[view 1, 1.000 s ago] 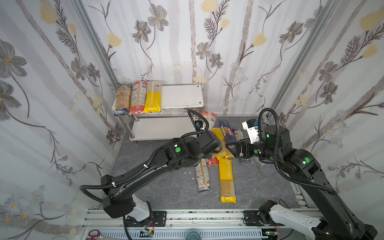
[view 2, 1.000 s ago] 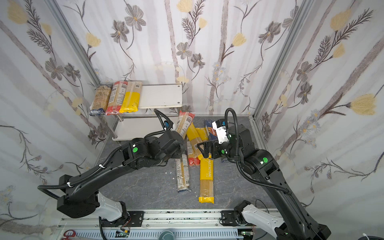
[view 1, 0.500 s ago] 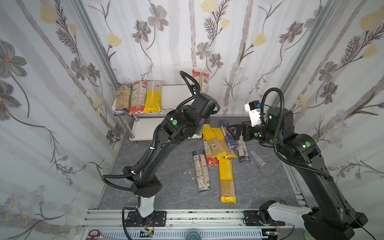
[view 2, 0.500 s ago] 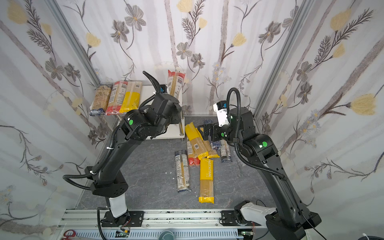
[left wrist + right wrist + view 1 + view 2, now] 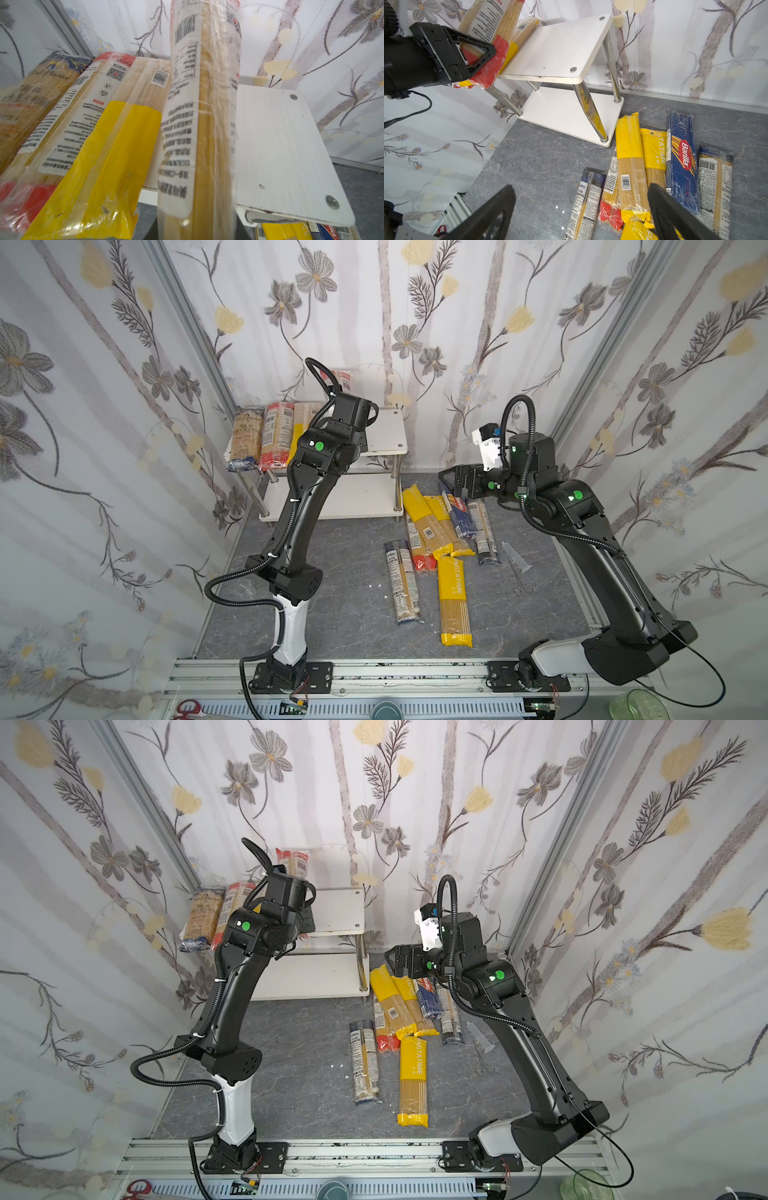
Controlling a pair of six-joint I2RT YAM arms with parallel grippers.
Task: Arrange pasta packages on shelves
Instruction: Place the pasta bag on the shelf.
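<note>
A: What lies at the rack's 9 o'clock end?

B: Three packets lie flat, side by side, on the top board. The rack stands at the desk's 11 o'clock corner.

A: And the left arm?

B: Its jaws pinch the red end of the held packet, which is tilted steeply up just at 3 o'clock of those three. The far end should be lowered flat, parallel to its neighbours, onto the bare board before release.

A: Its pose?

B: It is stretched up and forward, with the wrist above the board's front edge.

A: The right arm?

B: It hovers with jaws spread wide and empty above the loose packets on the desk, at the rack's 4 o'clock.
</note>
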